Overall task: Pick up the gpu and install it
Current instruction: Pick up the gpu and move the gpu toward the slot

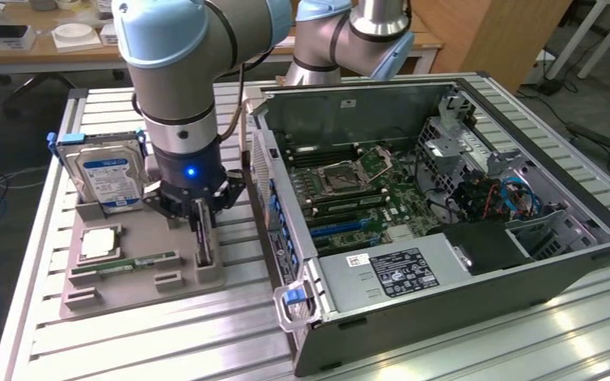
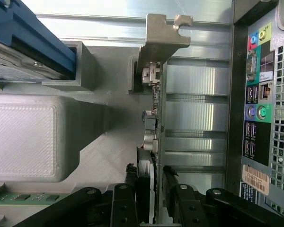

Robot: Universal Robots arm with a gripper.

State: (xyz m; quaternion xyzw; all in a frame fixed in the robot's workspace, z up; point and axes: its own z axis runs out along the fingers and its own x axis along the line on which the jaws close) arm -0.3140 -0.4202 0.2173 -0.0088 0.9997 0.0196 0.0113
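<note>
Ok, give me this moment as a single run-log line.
pincer: straddling gpu, grip unconfirmed | gpu: upright on edge in grey holder | computer case: open, card not installed | hard drive: in holder

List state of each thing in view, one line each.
gpu: standing on edge in the grey holder, not yet lifted.
gripper: down at the gpu, one finger on each side.
hard drive: upright in the holder.
memory stick: standing on its long edge in the holder.
computer case: side panel off, motherboard exposed.

The gpu stands on the holder beside the case.
</note>
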